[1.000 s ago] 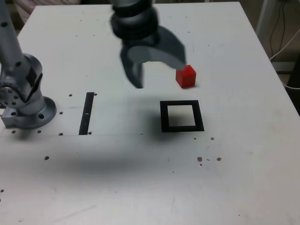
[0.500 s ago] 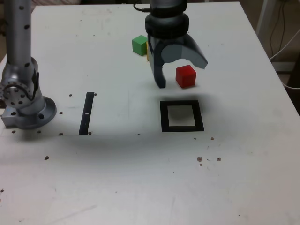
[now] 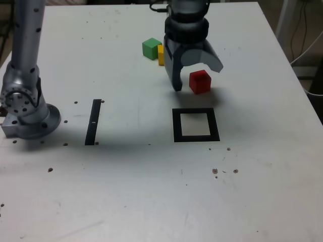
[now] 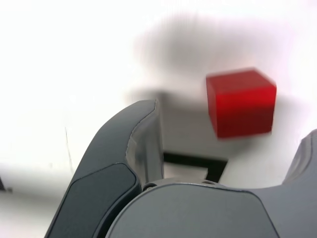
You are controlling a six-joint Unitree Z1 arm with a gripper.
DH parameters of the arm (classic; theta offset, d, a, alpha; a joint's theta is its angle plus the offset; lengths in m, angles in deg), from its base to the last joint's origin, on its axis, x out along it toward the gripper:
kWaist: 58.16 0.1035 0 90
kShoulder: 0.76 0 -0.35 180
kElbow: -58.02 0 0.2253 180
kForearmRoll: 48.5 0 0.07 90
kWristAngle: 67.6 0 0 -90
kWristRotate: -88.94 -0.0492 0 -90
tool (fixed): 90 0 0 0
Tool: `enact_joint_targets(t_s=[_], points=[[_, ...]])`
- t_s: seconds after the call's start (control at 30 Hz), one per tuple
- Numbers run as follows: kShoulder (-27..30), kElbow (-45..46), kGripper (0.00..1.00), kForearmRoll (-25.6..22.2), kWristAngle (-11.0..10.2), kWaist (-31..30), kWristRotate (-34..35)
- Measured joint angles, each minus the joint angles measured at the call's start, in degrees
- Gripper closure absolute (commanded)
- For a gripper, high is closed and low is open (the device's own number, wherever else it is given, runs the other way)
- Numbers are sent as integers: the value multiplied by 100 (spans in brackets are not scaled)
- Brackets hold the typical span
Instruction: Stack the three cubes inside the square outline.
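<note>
While nothing is stacked yet, my gripper (image 3: pixel 194 80) hangs spread wide, holding nothing

Nearest, just right of centre frame, the square outline (image 3: pixel 196 125) sits bare; just beyond it the red cube (image 3: pixel 200 81) lies below my parted jaws; further, toward the upper middle, the yellow cube (image 3: pixel 161 54) touches the green cube (image 3: pixel 150 49). All three remain to be placed. Since a second ago I have swung right and dropped towards red

Red cube (image 3: pixel 200 81), green cube (image 3: pixel 150 49), yellow cube (image 3: pixel 161 54); blk square outline (image 3: pixel 196 125).
</note>
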Motion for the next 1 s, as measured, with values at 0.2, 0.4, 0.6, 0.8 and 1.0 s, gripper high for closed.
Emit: enact_joint_targets(t_s=[0.2,0.4,0.6,0.8,1.0], points=[[-168,-19,7,55,-282,77,0],[-376,-153,13,98,-267,100,-32],[-531,-363,21,6,-171,100,-52],[-606,-737,36,-391,-170,100,-56],[-708,-968,49,-618,-200,100,-56]])
